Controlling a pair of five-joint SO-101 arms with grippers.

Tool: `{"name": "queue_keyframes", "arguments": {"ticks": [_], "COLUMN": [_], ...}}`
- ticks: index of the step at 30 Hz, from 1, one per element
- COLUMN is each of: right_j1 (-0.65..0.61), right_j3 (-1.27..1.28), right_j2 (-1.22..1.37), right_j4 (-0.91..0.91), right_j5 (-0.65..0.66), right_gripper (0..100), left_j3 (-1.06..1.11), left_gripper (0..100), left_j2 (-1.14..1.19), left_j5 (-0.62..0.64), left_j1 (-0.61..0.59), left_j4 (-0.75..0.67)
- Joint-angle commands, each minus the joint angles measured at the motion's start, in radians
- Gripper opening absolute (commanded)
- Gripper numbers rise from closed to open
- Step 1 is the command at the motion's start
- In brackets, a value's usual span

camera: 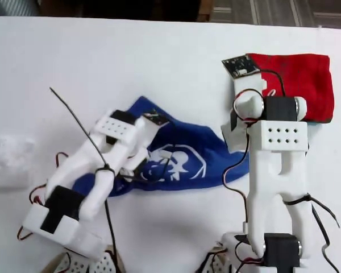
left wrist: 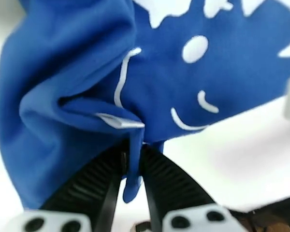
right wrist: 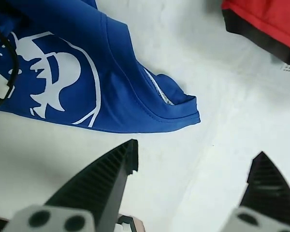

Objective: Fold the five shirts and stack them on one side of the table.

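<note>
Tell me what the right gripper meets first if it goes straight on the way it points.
Probably the bare table, just short of a corner of the blue shirt. The right gripper is open; depth is unclear.

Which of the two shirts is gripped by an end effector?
The blue shirt with white print; the left end effector pinches it, the red shirt lies free.

A white table (camera: pixel 131 57) carries two shirts. A blue shirt (camera: pixel 207 148) with a white print lies rumpled near the middle, spreading from left to right. A red shirt (camera: pixel 301 79) lies folded at the far right, well apart from it. The left arm (camera: pixel 96 170) leans over the blue shirt's left part. The right arm (camera: pixel 275 159) stands at the right, its head over the red shirt's near-left edge.
</note>
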Motion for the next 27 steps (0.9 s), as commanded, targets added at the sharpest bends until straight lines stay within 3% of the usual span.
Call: {"name": "queue_keyframes", "arguments": {"ticks": [1, 9, 15, 20, 27], "right_j1": [-0.007, -0.008, -0.008, -0.008, -0.002], "right_j3": [-0.005, -0.003, -0.003, -0.003, -0.002], "right_j2": [-0.039, -0.038, -0.038, -0.038, -0.038], "right_j4": [-0.016, -0.041, -0.064, -0.061, -0.056], "right_j5": [-0.002, -0.003, -0.003, -0.003, -0.003], "right_gripper": [35.5, 35.5, 35.5, 35.5, 35.5], "left_j3": [-0.116, -0.363, -0.317, -0.197, -0.147], "left_gripper": [3, 3, 3, 11, 4], "left_j2": [-0.015, -0.015, -0.006, -0.006, -0.014], "left_j5": [-0.003, -0.167, -0.221, -0.221, -0.219], "left_j1": [-0.017, -0.199, -0.253, -0.256, -0.259], "left_j4": [0.126, 0.342, 0.319, 0.207, 0.167]}}
